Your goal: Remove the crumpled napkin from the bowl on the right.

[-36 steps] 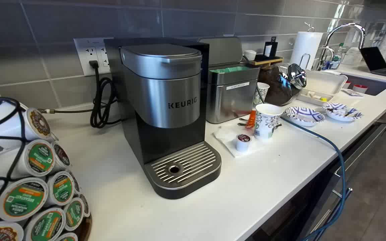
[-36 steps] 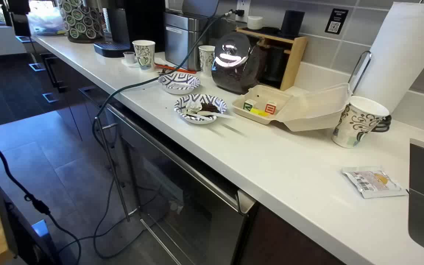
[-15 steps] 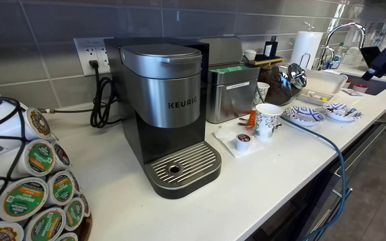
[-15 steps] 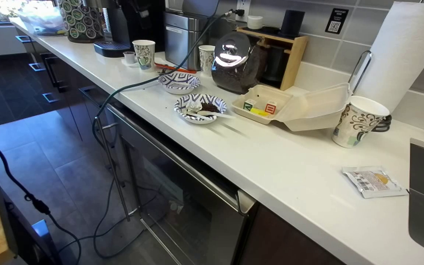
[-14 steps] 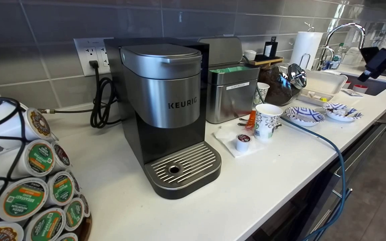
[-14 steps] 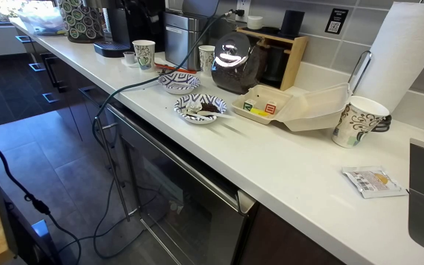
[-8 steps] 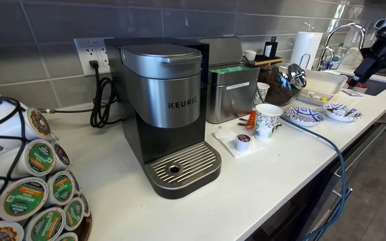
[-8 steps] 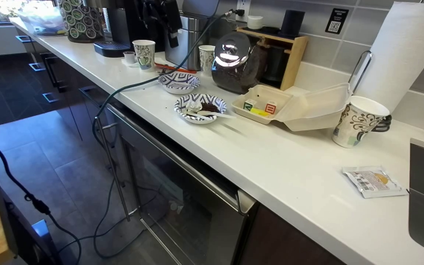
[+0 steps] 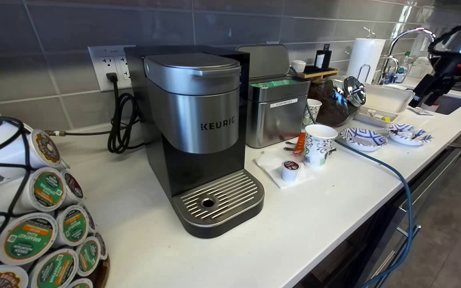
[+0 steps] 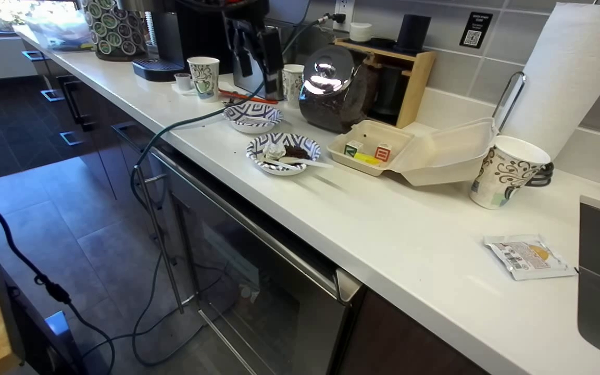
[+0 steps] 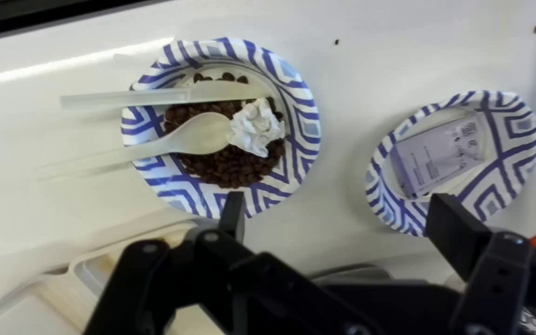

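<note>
A small crumpled white napkin point(image 11: 255, 126) lies on dark coffee beans point(image 11: 231, 167) in a blue-and-white patterned paper bowl point(image 11: 303, 116). It also shows in an exterior view point(image 10: 275, 151). A white plastic spoon point(image 11: 203, 135) touches or nearly touches the napkin, and a plastic knife point(image 11: 156, 96) lies across the bowl's rim. My gripper point(image 11: 338, 207) is open and empty, its fingers wide apart. In the wrist view the left finger overlaps this bowl's near rim. In an exterior view the gripper point(image 10: 258, 78) hangs above the counter, behind both bowls.
A second patterned bowl point(image 11: 505, 163) with a packet point(image 11: 435, 156) is beside the napkin's bowl. An open takeout box point(image 10: 367, 125), a coffee bean jar point(image 10: 331, 104) and paper cups point(image 10: 204, 78) stand nearby. A cable point(image 10: 196, 121) crosses the counter by the second bowl.
The arm has come into one exterior view and lowered toward the counter near the bowls. Its two fingers now show clearly apart. The bowls and napkin have not moved.
</note>
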`<action>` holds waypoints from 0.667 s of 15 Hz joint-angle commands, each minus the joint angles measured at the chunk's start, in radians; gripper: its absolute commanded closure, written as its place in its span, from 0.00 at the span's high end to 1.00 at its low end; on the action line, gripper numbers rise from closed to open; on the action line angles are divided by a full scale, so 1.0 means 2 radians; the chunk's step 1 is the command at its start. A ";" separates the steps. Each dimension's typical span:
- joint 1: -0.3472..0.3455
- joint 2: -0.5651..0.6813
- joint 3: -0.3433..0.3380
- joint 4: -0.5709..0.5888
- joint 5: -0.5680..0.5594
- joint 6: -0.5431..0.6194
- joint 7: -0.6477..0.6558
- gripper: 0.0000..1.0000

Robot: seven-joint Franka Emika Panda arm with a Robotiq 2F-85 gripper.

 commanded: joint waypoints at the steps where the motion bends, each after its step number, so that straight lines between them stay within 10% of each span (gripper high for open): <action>1: -0.040 0.097 0.016 0.093 0.027 -0.058 0.015 1.00; 6: -0.077 0.168 0.035 0.161 0.017 -0.100 0.062 1.00; 10: -0.091 0.200 0.046 0.198 0.013 -0.120 0.085 0.82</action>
